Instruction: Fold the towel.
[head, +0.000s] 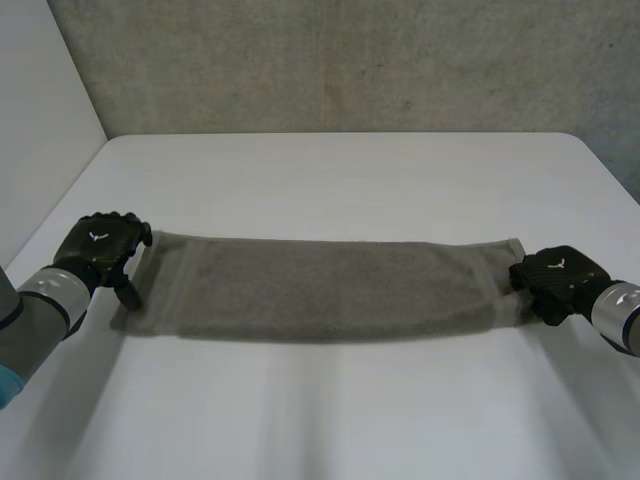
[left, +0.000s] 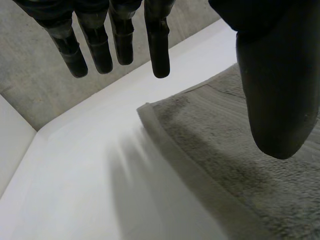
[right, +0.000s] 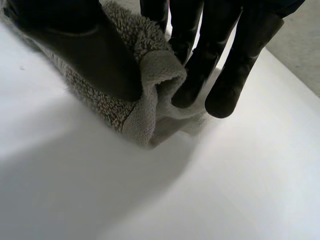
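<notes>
While the towel (head: 320, 290) lies flat as one long, narrow strip running across the near half of the table (head: 330, 170), a short end toward each arm, my reading is that the step in hand is an end-to-end fold, with the right hand alone carrying its end toward the left. The strip looks smooth along its length, with only a slight pucker at the robot's right end. That end is gripped: the right hand (head: 558, 280) sits at the strip's short edge, and its wrist view shows the hem rolled up off the table and pinched between the thumb (right: 90, 55) on the upper side and the fingers (right: 225, 85) pressing in from the other side, fingertips down near the table surface. So this hand is closed onto the cloth at that end. The left hand (head: 100, 250) is at the opposite short end, beside the far corner. Its fingers (left: 160, 50) hang straight and spread above bare table just beyond that corner, apart from the cloth; its thumb (left: 280, 100) hangs over the towel, and I cannot tell whether it touches the pile. This hand is wide open and has hold of nothing. Next move, as I judge it: the left hand stays open and moves away from the towel, while the right hand carries its end over to meet the other.
</notes>
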